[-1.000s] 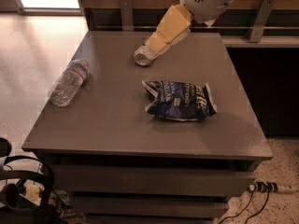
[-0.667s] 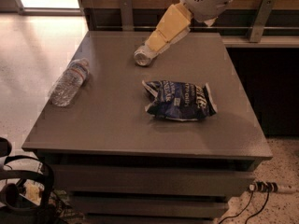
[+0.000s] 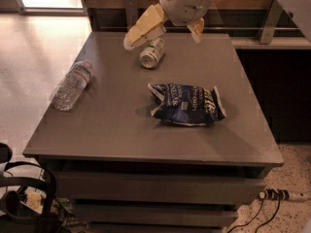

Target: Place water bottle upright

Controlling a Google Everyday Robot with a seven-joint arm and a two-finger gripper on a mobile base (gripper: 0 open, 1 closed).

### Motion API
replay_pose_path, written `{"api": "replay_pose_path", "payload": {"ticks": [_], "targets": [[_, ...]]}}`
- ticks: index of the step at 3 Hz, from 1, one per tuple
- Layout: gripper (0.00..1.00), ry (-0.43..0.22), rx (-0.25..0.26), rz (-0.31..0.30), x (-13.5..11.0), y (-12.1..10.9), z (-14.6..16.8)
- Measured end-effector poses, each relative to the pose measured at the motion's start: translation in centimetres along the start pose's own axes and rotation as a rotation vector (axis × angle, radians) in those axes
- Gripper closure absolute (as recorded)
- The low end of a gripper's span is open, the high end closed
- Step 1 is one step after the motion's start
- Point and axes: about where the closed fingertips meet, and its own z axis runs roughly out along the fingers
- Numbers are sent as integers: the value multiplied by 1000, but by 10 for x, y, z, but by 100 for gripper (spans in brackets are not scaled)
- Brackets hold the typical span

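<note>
The water bottle [image 3: 73, 85] is a clear ribbed plastic bottle with a label band. It lies on its side near the left edge of the grey table [image 3: 121, 130]. My gripper [image 3: 163, 37] hangs over the table's back middle, far to the right of the bottle and just above a silver can. Its cream fingers [image 3: 143, 28] are spread apart and hold nothing.
A silver can [image 3: 152, 53] lies on its side at the back of the table, under the gripper. A blue chip bag [image 3: 187, 104] lies right of centre. A railing and dark wall stand behind the table. Cables lie on the floor at the lower right.
The gripper has moved left and now hangs over the can. The bottle, can and bag have not moved.
</note>
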Motion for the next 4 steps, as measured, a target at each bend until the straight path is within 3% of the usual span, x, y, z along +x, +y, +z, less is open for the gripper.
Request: {"api": "replay_pose_path", "payload": {"ticks": [1, 2, 3, 4], "targets": [[0, 41, 50, 116, -12, 20, 10], [0, 44, 111, 174, -44, 65, 22], [0, 38, 106, 145, -72, 98, 39], [0, 24, 101, 148, -73, 96, 39]]}}
